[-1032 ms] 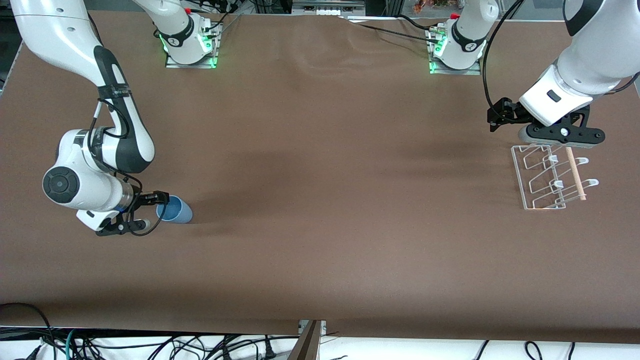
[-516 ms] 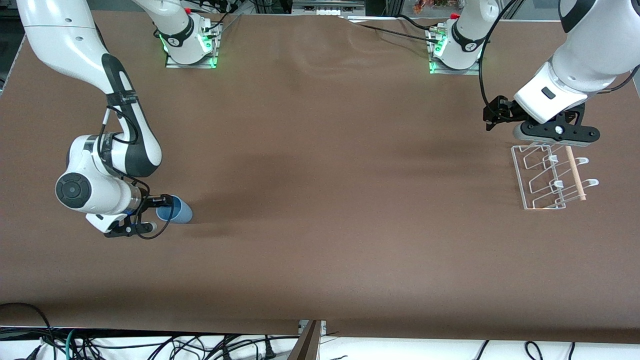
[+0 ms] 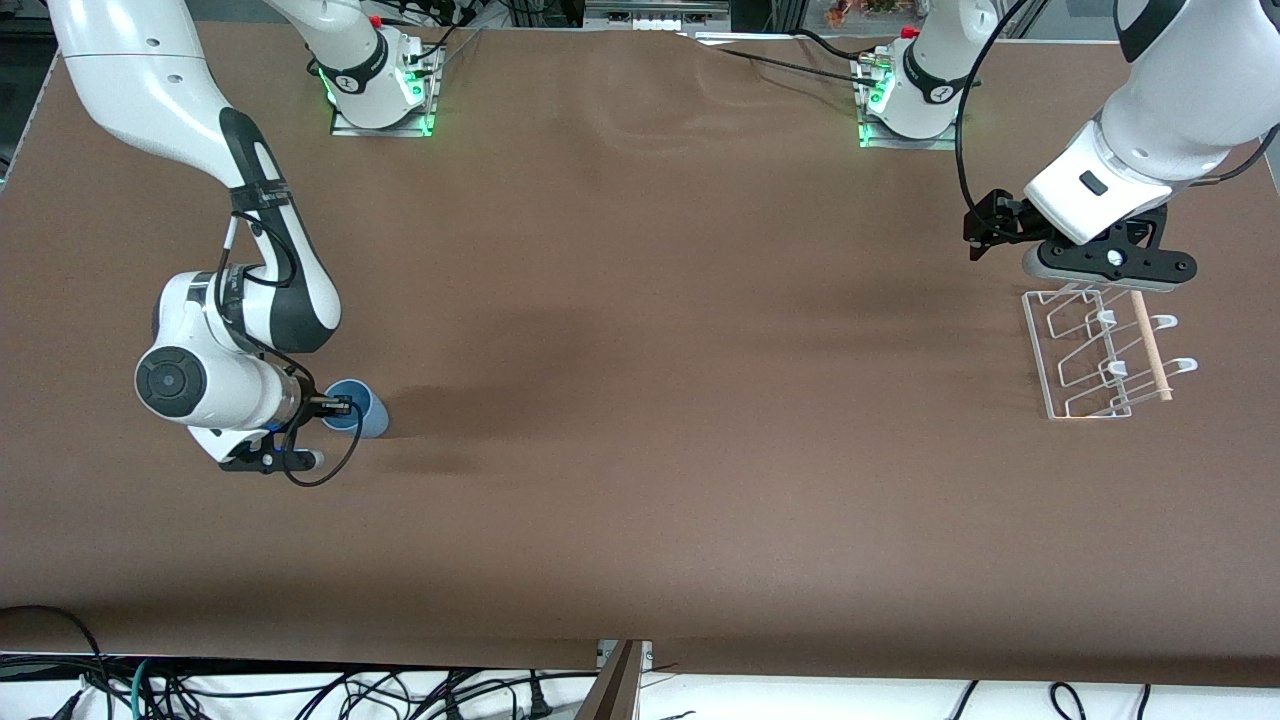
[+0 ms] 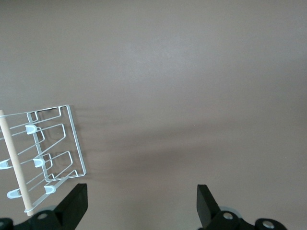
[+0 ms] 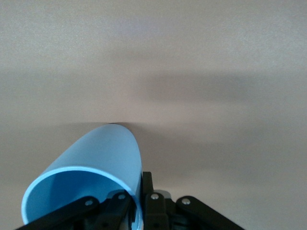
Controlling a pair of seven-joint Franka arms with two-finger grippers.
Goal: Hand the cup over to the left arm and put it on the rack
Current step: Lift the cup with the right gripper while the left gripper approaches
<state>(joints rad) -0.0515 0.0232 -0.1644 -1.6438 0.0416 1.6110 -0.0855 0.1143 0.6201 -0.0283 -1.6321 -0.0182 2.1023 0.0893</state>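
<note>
The right gripper has its jaws pinched on the rim wall of the cup, one finger inside the mouth and one outside, as the right wrist view shows plainly, with the blue wall squeezed between the black fingers. The cup stands about upright, its open mouth facing the gripper and its closed end pointing down toward the bench. It sits low at the right arm's end of the bench, roughly midway between the robots' bases and the front camera. The right arm reaches down to it from its base, elbow bent, wrist pointing almost straight down at the bench top.

Over at the other end, the left gripper hangs in the air with its jaws spread wide and nothing between them; the left wrist view shows the two black fingertips well apart. It hovers over the edge of the rack that lies farthest from the front camera. The rack stands on the bench at the left arm's end, wire loops upright, white hook tips showing, its wooden dowel along one side. The left arm waits there.
</note>
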